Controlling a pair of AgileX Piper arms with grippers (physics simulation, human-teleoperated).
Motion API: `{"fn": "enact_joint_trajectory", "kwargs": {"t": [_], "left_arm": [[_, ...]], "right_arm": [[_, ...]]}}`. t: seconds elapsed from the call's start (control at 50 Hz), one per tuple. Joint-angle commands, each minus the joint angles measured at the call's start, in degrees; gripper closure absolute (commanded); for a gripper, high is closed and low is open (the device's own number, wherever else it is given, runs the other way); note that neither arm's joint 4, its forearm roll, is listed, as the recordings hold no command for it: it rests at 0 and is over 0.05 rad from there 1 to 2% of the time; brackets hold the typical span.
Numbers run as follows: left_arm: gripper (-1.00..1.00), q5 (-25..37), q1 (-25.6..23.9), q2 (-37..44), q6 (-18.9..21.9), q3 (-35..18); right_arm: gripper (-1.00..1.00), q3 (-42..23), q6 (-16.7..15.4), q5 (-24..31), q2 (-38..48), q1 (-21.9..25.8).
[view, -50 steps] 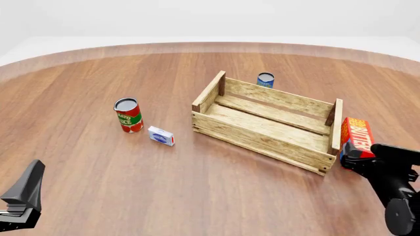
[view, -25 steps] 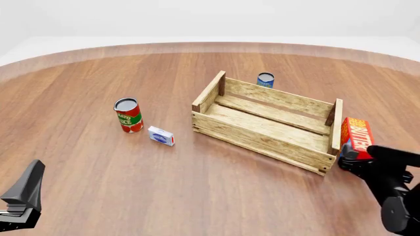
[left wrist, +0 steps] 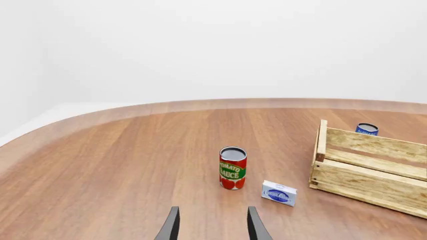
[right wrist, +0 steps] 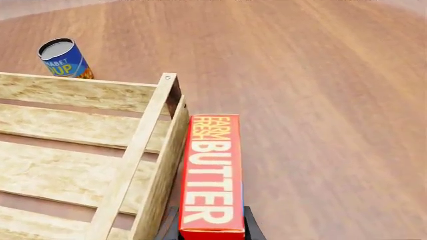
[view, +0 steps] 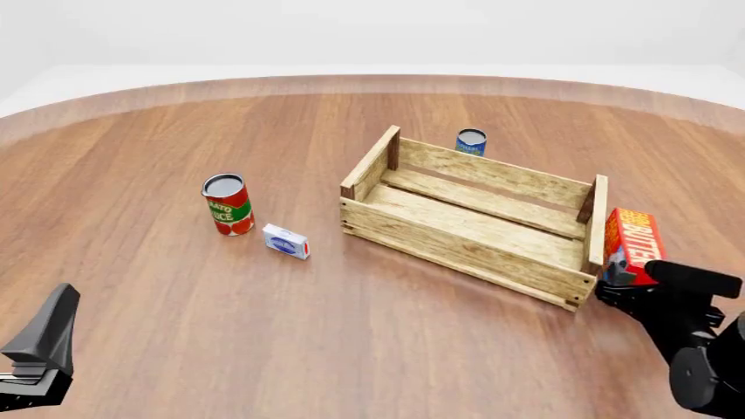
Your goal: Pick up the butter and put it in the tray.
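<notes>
The butter is a red carton with white lettering, just outside the right end wall of the wooden tray. My right gripper is at the carton's near end. In the right wrist view its fingers press both sides of the butter, shut on it, beside the tray's end wall. I cannot tell if the carton is off the table. My left gripper is at the near left, far from both. In the left wrist view it is open and empty.
A tomato sauce can and a small white-blue box stand left of the tray. A blue can stands behind the tray's far wall and also shows in the right wrist view. The tray's inside holds nothing.
My right arm's body has barely moved, while its fingers stay on the butter. The butter has barely shifted. The left arm has not moved.
</notes>
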Motion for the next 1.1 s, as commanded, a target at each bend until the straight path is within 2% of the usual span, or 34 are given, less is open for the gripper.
{"fn": "enact_joint_trajectory", "kwargs": {"t": [0.02, 0.4, 1.1], "left_arm": [[-1.00, 0.00, 0.00, 0.00, 0.00, 0.00], [-1.00, 0.00, 0.00, 0.00, 0.00, 0.00], [-1.00, 0.00, 0.00, 0.00, 0.00, 0.00]], "right_arm": [[1.00, -0.07, 0.34, 0.00, 0.65, -0.15], [1.00, 4.61, -0.61, 0.00, -7.72, -2.19], [1.00, 14.44, -1.49, 0.00, -21.65, -2.48]]}}
